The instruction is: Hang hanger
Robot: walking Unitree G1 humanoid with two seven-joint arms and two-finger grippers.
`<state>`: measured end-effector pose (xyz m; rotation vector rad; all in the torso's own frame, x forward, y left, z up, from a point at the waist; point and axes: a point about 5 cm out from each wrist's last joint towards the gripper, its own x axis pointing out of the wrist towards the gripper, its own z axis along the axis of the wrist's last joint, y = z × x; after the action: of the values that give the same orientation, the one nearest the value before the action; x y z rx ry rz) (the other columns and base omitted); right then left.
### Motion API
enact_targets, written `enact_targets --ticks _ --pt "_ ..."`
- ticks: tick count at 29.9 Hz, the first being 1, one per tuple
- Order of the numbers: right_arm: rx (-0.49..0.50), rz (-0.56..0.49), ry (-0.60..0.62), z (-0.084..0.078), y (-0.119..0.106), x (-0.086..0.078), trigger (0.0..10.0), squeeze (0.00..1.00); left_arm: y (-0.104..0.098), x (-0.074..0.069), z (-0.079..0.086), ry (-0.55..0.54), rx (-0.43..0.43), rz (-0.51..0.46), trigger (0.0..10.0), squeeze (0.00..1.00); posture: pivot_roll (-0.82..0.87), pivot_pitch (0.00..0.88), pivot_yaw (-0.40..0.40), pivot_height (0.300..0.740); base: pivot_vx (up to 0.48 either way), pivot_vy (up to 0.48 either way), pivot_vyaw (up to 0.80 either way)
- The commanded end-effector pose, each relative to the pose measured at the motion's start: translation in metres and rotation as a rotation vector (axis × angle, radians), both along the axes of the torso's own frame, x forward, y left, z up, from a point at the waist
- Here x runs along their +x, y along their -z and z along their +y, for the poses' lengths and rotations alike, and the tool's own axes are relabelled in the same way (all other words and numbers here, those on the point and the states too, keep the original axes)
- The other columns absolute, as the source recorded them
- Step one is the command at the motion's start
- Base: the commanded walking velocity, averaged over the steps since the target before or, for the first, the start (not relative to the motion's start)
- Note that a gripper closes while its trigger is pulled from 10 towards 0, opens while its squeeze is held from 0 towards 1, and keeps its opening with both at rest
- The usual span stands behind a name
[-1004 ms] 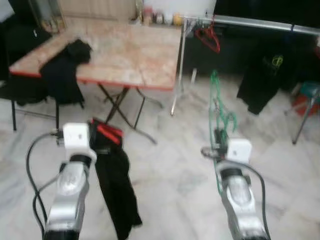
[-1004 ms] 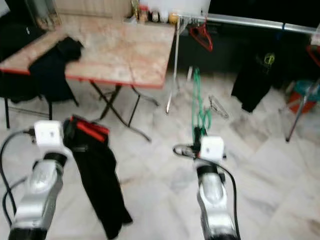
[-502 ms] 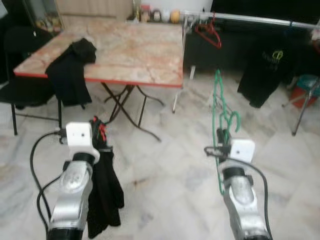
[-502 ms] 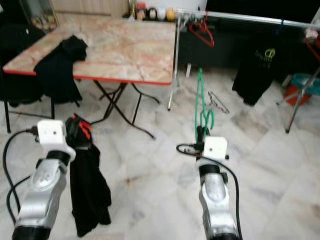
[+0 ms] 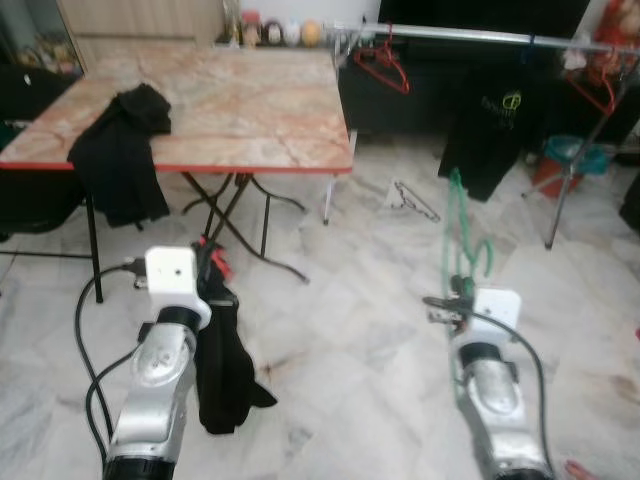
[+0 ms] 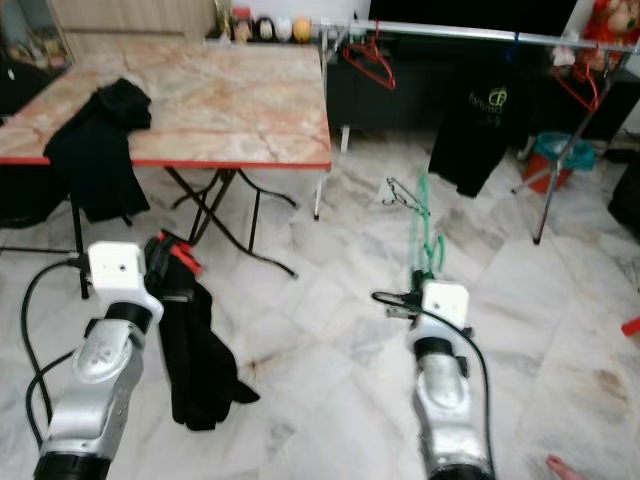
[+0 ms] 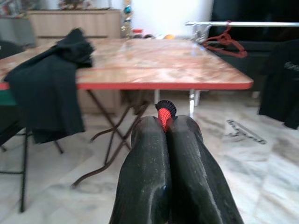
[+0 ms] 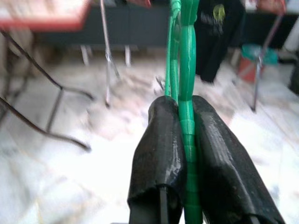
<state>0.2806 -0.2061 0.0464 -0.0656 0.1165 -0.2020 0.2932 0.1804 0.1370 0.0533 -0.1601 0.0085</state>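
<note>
Marble floor (image 5: 350, 330) spreads under our right gripper (image 8: 186, 107) clamping a green hanger (image 5: 458, 225), left gripper (image 7: 164, 122) pinching a black garment (image 5: 222, 355), table (image 5: 240, 100) and rail (image 5: 470, 38) ahead.

Table (image 5: 250, 110) ahead-left, garment (image 5: 125, 150) draped over its near edge, clothes rail (image 5: 470, 38) behind at right, bucket (image 5: 565, 165) beneath it.

Even, soft daylight is filling the room and the pale marble floor (image 5: 360, 330) is reflecting it without hard glare. Faint shadows are lying under the folding table (image 5: 250, 110). The head views are showing mild softness. The far background behind the green hanger (image 8: 187, 70) is smearing into blur, the near fingers staying sharper.
</note>
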Motion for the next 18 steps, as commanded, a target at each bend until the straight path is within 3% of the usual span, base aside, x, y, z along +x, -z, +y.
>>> enact_targets --ticks 1,6,14,18 --pt "0.007 0.016 0.000 0.003 0.002 0.002 10.0 0.00 -0.007 0.000 0.002 -0.001 0.019 -0.030 10.0 0.00 0.05 0.000 -0.045 0.736 0.000 0.259 0.00" --pt "0.016 -0.007 -0.023 0.008 -0.002 0.004 10.0 0.00 -0.007 -0.001 0.002 -0.002 0.018 -0.033 10.0 0.00 0.05 0.000 -0.045 0.736 0.000 0.259 0.00" --pt "0.026 -0.035 -0.042 0.015 -0.004 0.007 10.0 0.00 -0.009 -0.001 -0.001 0.015 -0.015 -0.041 10.0 0.00 0.05 0.000 -0.044 0.736 0.000 0.000 0.00" --pt "0.027 -0.049 -0.041 0.014 -0.006 0.007 10.0 0.00 -0.010 -0.001 0.000 0.010 -0.008 -0.041 10.0 0.00 0.05 0.000 -0.044 0.736 0.000 0.443 0.00"
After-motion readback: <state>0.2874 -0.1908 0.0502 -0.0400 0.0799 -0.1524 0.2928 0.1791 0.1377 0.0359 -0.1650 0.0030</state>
